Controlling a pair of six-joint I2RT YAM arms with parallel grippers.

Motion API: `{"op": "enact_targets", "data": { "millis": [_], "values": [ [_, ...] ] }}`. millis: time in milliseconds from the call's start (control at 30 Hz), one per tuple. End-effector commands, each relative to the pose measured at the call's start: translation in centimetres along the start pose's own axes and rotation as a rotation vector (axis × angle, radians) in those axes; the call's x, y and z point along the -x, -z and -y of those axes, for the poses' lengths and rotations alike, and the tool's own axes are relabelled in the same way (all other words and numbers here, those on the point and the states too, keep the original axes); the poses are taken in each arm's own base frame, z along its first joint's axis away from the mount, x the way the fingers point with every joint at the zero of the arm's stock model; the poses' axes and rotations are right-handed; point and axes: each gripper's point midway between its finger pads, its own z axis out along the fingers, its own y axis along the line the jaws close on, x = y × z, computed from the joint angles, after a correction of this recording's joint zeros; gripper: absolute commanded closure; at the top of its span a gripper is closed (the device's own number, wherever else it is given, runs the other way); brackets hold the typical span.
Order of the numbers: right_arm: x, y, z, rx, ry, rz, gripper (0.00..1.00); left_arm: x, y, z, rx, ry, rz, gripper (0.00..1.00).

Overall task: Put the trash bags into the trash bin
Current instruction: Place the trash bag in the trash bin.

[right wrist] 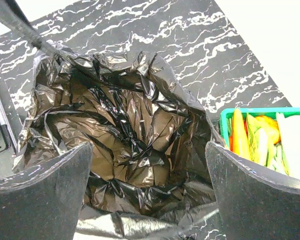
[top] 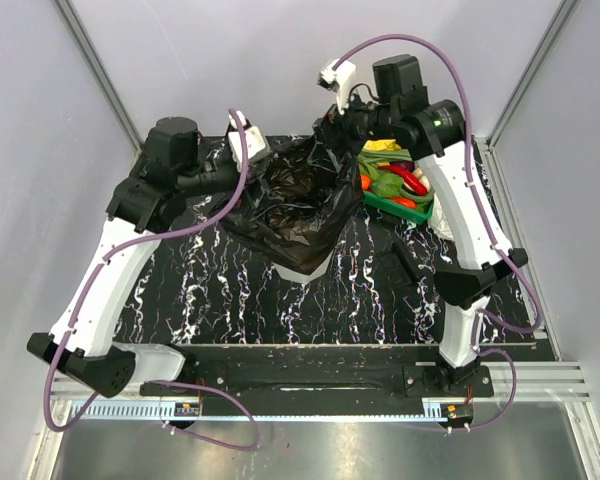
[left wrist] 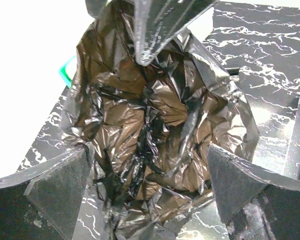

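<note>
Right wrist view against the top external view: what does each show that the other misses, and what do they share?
Only the right wrist view shows, close up, the creased inside of the trash bag, with the right gripper open and its fingers spread above it. Only the top external view shows the left arm and right arm whole, and the trash bin, its white wall showing below the bag. Both show the bag, the green tray of vegetables and the marbled table.
</note>
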Motion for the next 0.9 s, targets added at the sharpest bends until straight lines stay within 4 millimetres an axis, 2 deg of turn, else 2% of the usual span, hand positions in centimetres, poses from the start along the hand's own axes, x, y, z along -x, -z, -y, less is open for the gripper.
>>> {"op": "enact_targets", "data": {
  "millis": [0, 167, 233, 433, 567, 700, 867],
  "values": [
    [3.8, 4.8, -1.7, -0.003, 0.047, 0.122, 0.00, 2.8, -1.0, -1.9, 0.036, 0.006, 0.039, 0.01],
    [2.7, 6.0, -1.6, -0.050, 0.060, 0.093, 0.00, 1.3, -3.7, -3.3, 0.014, 0.005, -0.108, 0.05],
    [2.1, 6.6, -1.4, -0.071, 0.061, 0.083, 0.00, -0.2, -4.9, -3.5, 0.011, -0.006, -0.174, 0.05],
    [0.7, 8.8, -0.2, -0.150, 0.055, 0.067, 0.00, -4.6, -7.0, -1.9, -0.064, -0.066, -0.340, 0.06],
    [-0.7, 9.6, 0.5, -0.182, 0.034, 0.053, 0.00, -7.8, -8.5, -1.6, -0.094, -0.084, -0.432, 0.07],
    [-2.1, 9.9, 1.0, -0.203, 0.002, 0.042, 0.00, -10.7, -9.9, -0.8, -0.146, -0.093, -0.497, 0.07],
    [-5.5, 8.3, 1.9, -0.225, -0.046, -0.002, 0.00, -14.5, -11.5, -0.3, -0.159, -0.095, -0.531, 0.06]
  ]
}}
